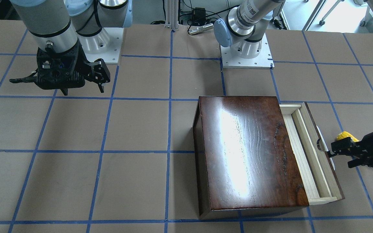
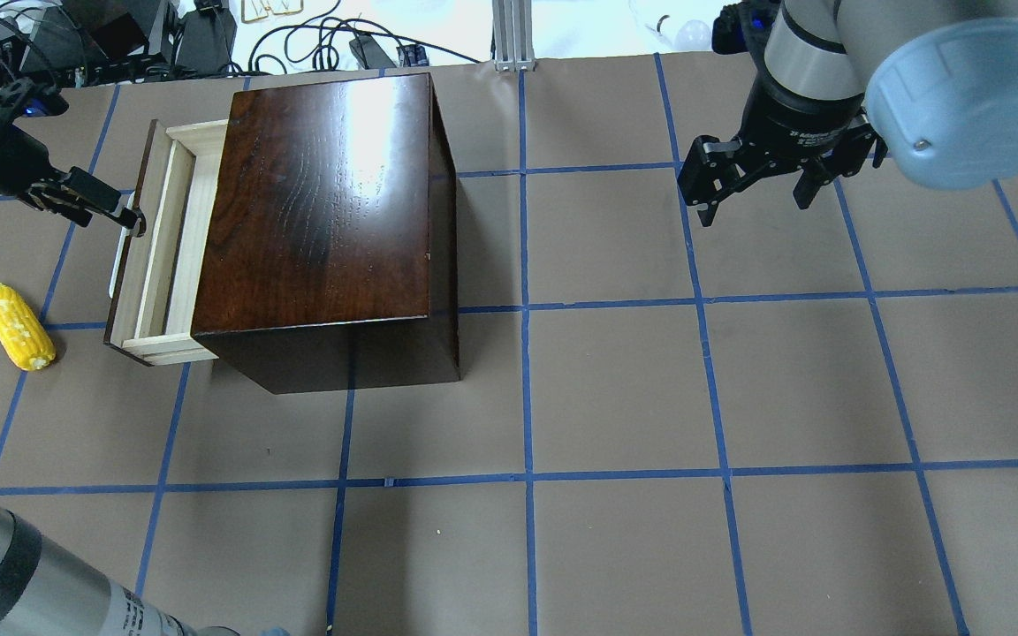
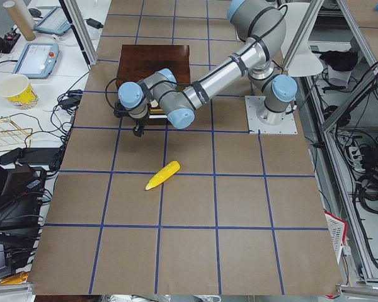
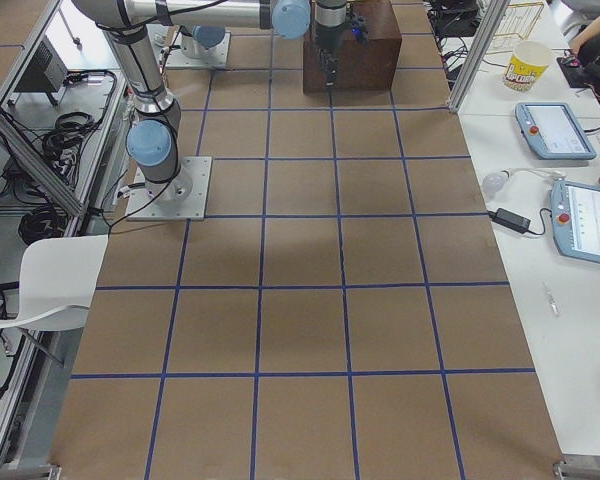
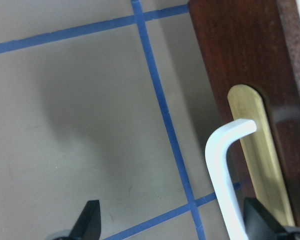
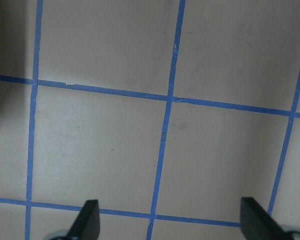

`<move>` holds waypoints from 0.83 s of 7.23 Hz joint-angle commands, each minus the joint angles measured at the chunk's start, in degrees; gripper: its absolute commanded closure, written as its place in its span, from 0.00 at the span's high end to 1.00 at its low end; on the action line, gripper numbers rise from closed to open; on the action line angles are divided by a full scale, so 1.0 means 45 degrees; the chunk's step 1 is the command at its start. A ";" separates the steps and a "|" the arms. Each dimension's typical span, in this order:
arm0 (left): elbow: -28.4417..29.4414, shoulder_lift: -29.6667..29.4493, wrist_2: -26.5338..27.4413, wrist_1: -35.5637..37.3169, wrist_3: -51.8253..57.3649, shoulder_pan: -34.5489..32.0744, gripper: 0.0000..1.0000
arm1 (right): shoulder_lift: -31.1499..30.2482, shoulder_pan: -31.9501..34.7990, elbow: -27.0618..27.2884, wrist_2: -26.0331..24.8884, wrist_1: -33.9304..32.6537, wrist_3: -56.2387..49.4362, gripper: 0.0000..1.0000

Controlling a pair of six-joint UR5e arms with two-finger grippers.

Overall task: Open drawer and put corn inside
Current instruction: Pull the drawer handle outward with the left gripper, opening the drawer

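the table [image 2: 650, 380] carries a dark wooden box [image 2: 323, 203] in its left half, toward the edge far from the robot's base. the drawer [image 2: 178, 238] stands partly pulled out of the box, its front facing the left end edge. the right gripper [image 2: 752, 190] hangs above the right half of the table, fingers spread, holding nothing. the left gripper [image 2: 131, 221] sits at the drawer front, fingers spread, not clamped. the corn [image 2: 18, 325] lies flat on the table between the drawer front and the left end edge, touching neither. the white handle [image 5: 220, 165] lies between the left fingers, close to one.
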 commanded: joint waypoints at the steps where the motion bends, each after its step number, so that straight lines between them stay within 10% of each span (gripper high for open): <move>1: 0.0206 -0.0003 0.0028 0.0021 0.0032 0.0009 1.00 | 0.0000 0.0017 0.0000 0.0000 0.0000 -0.0001 1.00; 6: 0.0481 0.0267 0.0575 -0.0618 0.0795 0.0437 1.00 | 0.0000 0.0017 0.0000 0.0000 0.0000 -0.0001 1.00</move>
